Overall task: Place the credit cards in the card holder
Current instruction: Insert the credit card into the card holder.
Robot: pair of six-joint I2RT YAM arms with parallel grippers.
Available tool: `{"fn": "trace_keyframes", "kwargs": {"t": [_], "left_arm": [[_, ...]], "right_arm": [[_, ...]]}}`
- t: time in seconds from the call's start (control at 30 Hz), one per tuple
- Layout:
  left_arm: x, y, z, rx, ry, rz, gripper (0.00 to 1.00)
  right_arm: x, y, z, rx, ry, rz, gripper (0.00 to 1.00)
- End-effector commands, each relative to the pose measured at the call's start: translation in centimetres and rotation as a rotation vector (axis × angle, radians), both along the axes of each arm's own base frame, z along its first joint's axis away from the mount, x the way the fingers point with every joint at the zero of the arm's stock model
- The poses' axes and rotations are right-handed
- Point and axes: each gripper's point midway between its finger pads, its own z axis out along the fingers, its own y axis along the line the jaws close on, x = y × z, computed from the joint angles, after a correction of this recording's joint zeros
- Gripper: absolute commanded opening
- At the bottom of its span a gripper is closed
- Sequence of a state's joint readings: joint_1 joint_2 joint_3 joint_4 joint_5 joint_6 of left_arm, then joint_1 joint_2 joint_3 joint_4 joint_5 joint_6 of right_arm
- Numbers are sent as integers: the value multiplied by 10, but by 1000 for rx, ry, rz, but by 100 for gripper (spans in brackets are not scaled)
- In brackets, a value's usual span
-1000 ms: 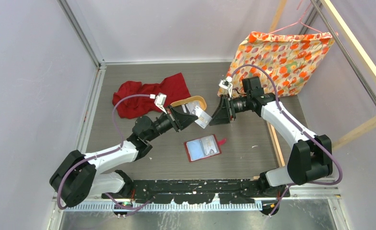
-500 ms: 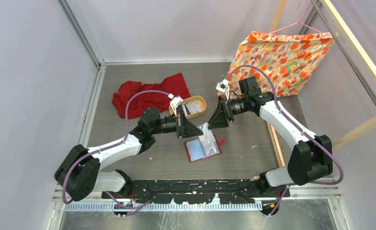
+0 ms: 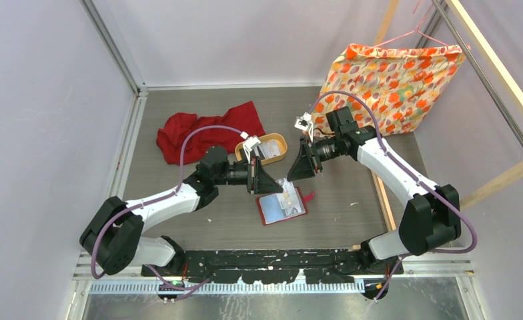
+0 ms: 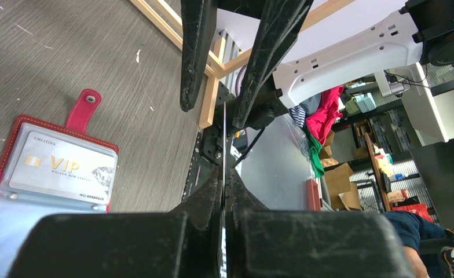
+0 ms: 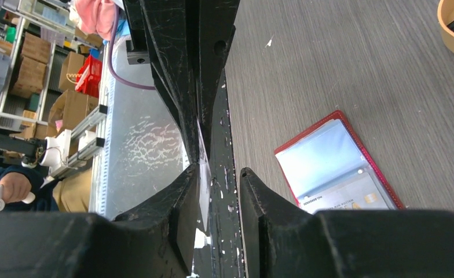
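1. Left gripper (image 3: 272, 186): is reaching in from the left over the middle of the table (image 3: 352, 217) and is clamping a pale credit card (image 3: 287, 191) between its closed pads. In the left wrist view this card is showing edge-on, as a thin line running out from the pinched fingertips.
2. Right gripper (image 3: 296, 171): is reaching in from the right and is facing the left gripper almost tip to tip. Its fingers (image 4: 193, 69) are standing apart, released, and the far edge of the held credit card is lying between their tips. Whether either finger is touching it cannot be told.
3. Card holder (image 3: 282, 206): is lying open and flat on the table, just in front of the two grippers, with its snap tab (image 3: 309, 196) pointing off to the right. The held credit card is hanging over its upper right corner and is not sitting in any pocket. Whether the two are touching cannot be told.
4. VIP card (image 4: 62, 171): is sitting inside a clear pocket of the card holder, on the half nearer the snap tab. The other half is showing pale blue.
5. Wooden tray (image 3: 283, 143): is resting on the table just behind the left gripper. More cards (image 3: 266, 152), whitish with a dark stripe, are lying in it.
6. Red cloth (image 3: 209, 132): is lying crumpled on the table, just beside the tray on its left.
7. Patterned orange cloth (image 3: 392, 73): is hanging at the right rear corner, behind the right arm.
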State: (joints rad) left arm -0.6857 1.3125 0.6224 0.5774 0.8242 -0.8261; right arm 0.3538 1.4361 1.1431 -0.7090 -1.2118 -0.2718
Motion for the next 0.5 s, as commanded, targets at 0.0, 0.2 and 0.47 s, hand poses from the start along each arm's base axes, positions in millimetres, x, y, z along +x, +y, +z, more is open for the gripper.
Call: {"fn": "trace_keyframes", "kwargs": {"t": [0.0,0.2,0.47], "left_arm": [[1,0,16,-25,-59,-12,0],[4,2,15,-23,-69,18,0],[5,6,12,-16,-83,56,0]], "right_arm": [[-1,4,9,11,-41,29,36],[-6,6,10,13,-40,54,24],[-13,11,8,16,-26,90,23]]}}
